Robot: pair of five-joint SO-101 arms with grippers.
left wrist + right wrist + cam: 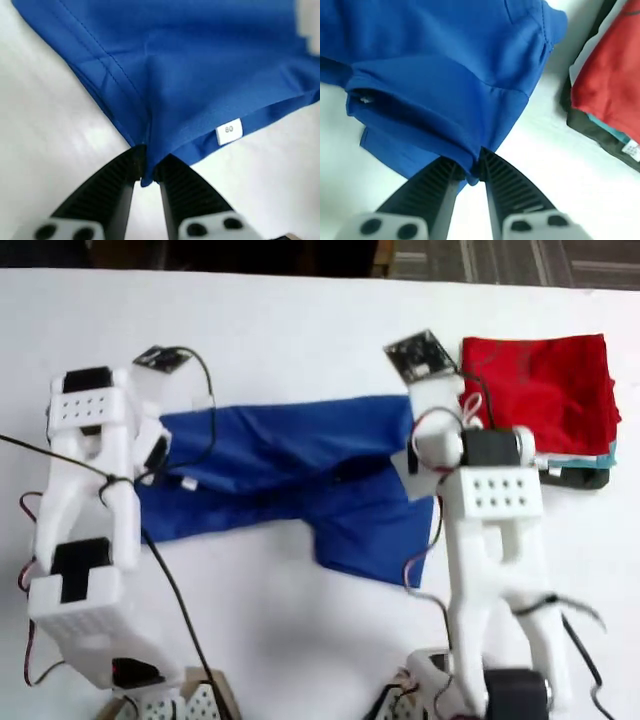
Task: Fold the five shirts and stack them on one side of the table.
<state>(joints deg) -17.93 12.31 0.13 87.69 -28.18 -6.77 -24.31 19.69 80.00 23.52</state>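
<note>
White worktop carries blue shirt, stretched crosswise between arms in high view. Left wrist view: left claw pinching shirt's hem fold, white size tag near. Right wrist view: right claw pinching shirt edge; folded stack just beside, red over teal over dark.

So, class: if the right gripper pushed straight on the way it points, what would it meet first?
The blue shirt: the right gripper pinches its edge, and more of it lies ahead, though depth is unclear.
</note>
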